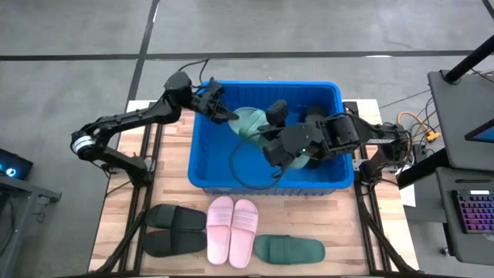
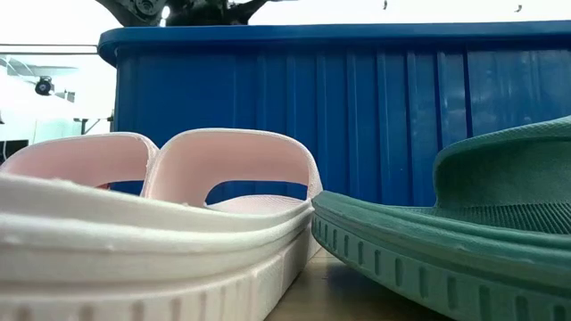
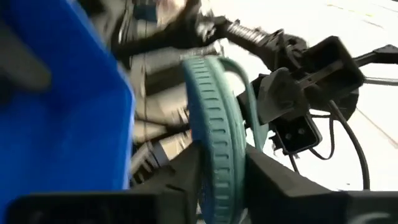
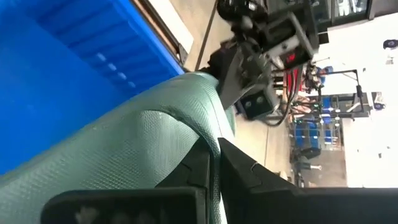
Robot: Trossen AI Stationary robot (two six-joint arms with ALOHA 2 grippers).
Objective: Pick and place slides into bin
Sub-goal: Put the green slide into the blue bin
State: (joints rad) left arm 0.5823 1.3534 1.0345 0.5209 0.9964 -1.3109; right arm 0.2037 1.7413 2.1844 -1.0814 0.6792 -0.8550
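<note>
Green rubber is what both our hands meet on: one dark green slide (image 1: pixel 248 122) hangs over the middle of the blue bin (image 1: pixel 202 166), held between the two arms. Our left hand (image 1: pixel 225 113) reaches in from the bin's far-left corner and sits at one end of the slide; in its wrist view the sole edge stands between its fingers, but we cannot tell whether they are gripping or letting go. Our right hand (image 1: pixel 272 149) comes from the right side and is clamped together on the slide's edge, the rubber pinched thin between its fingers (image 4: pixel 205 167). The slide's long axis appears to run roughly between the two hands, and it is held roughly flat, strap side up. We judge the right hand the one carrying it for the drop into the bin. On the tabletop (image 1: pixel 340 232) in front of the bin lie a black pair (image 1: pixel 174 229), a pink pair (image 1: pixel 231 229) and the other green slide (image 1: pixel 289 249), side by side.
</note>
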